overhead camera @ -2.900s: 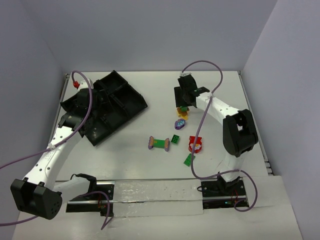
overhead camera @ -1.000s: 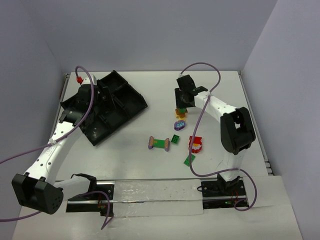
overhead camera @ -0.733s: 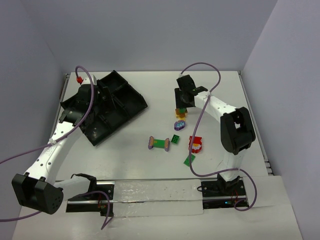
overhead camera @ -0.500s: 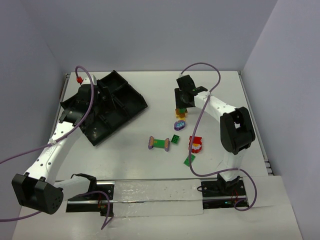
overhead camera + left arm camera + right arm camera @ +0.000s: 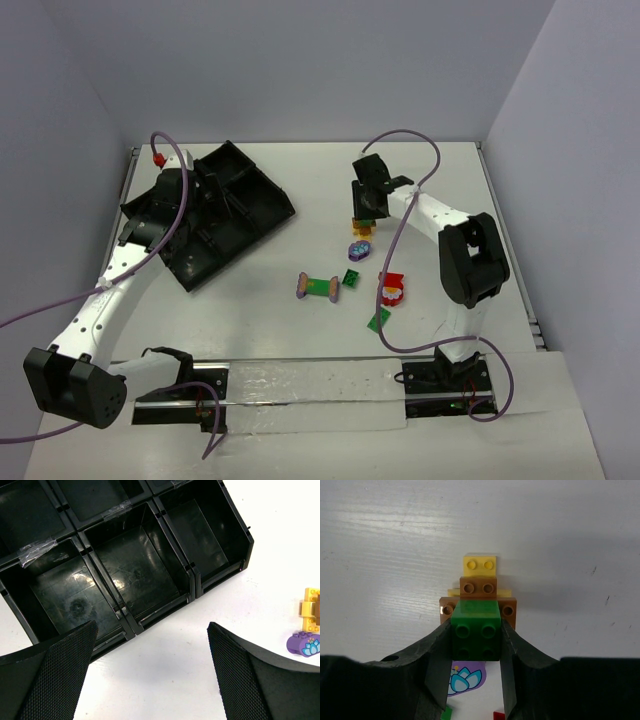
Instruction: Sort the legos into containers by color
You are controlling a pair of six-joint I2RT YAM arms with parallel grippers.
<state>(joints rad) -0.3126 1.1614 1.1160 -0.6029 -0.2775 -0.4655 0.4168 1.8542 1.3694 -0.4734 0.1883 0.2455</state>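
My left arm (image 5: pixel 110 280) reaches up the left side of the white counter (image 5: pixel 280 330), long and nearly straight. My right arm (image 5: pixel 440 215) folds at the elbow and stretches toward the far middle. Pale lavender walls (image 5: pixel 300 70) close the counter in on three sides, and a purple cable (image 5: pixel 400 130) loops above my right wrist.

The black plastic tray (image 5: pixel 250 205) lies skewed at the far left. Its square and oblong compartments are glossy and scuffed, and strips of clear tape (image 5: pixel 37 550) cross the dividers. My left pincer (image 5: pixel 151 630) hovers over the tray's near rim with its jaws wide apart; the pads (image 5: pixel 55 675) have a fine cross-hatched grip.

The legos lie on the counter, well apart from the tray. My right pincer (image 5: pixel 475 635) points down and is clamped on a studded green brick (image 5: pixel 475 620), one finger on each side. The brick sits right against a yellow-and-brown stack (image 5: pixel 479 587). I cannot tell whether the two are joined.

A rounded purple brick (image 5: pixel 465 677) with a printed flower lies just beside the stack, on my side of it. Nearer my bases lie a green bar (image 5: pixel 318 287) with purple ends and a red-and-white brick (image 5: pixel 391 288). There are also two flat green plates, one between those two (image 5: pixel 351 278) and one nearest to me (image 5: pixel 378 319).
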